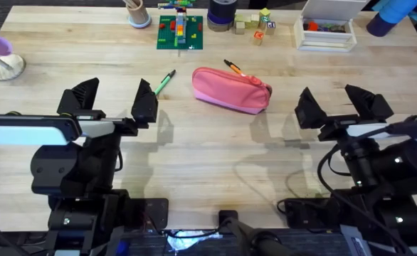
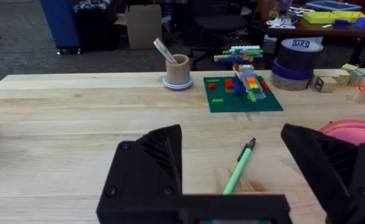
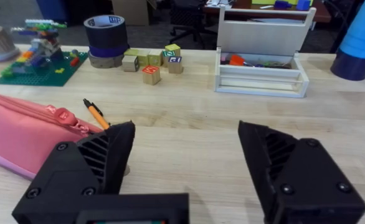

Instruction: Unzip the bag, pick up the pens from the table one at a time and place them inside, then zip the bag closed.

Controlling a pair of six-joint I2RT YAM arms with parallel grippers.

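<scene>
The pink pencil pouch (image 1: 231, 89) lies at the centre of the overhead picture, its long axis running from upper left to lower right, flat on the light wooden bench (image 1: 208, 149). Its zipper looks closed along the top seam, with the pull tab (image 3: 63, 114) seen near the pouch's end in the right wrist view, so the unzipping step appears not yet begun.

The green pen (image 1: 164, 82) lies on the bench left of the pouch, apart from it and angled toward the upper right. The orange pen (image 1: 233, 67) rests just above the pouch's upper edge; whether it touches the fabric I cannot tell.

The left gripper (image 1: 116, 103) sits at centre left of the overhead picture, its jaws spread wide and holding nothing, with the green pen just beside its right fingertip. In its wrist view the pen (image 2: 239, 165) lies between the fingers ahead. The right gripper (image 1: 342, 105) sits at centre right, also wide and empty, well apart from the pouch.

Both arms flank the pouch with open jaws, a stance that suits one pinning the fabric while the other draws the tab.
</scene>
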